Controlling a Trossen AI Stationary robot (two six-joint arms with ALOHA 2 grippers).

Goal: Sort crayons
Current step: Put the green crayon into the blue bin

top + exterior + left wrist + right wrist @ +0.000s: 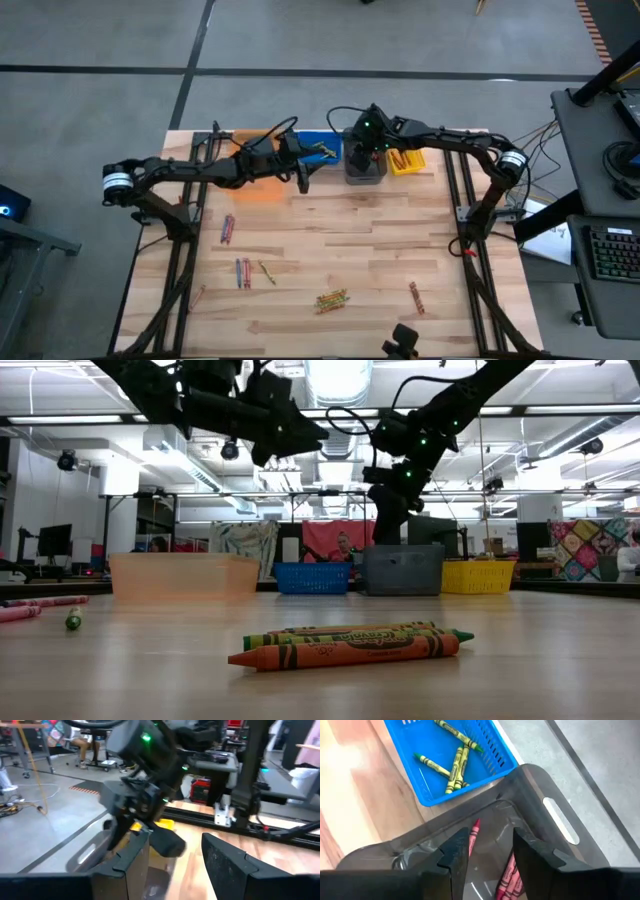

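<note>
Right gripper hovers apart-jawed over the grey bin [540,790], left gripper near blue bin [420,775].

Crayons [332,299] scattered on table; green in blue bin, red in grey.

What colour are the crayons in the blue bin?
Green-yellow crayons, clearest in the right wrist view.

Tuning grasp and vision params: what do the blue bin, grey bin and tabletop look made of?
Blue bin: looks like moulded plastic, glossy, with slotted basket-style walls. Grey bin: seemingly smooth translucent smoky plastic, with a cut-out handle slot. Tabletop: pale wood, probably butcher-block, judging by the visible plank strips and grain; matte finish.
</note>
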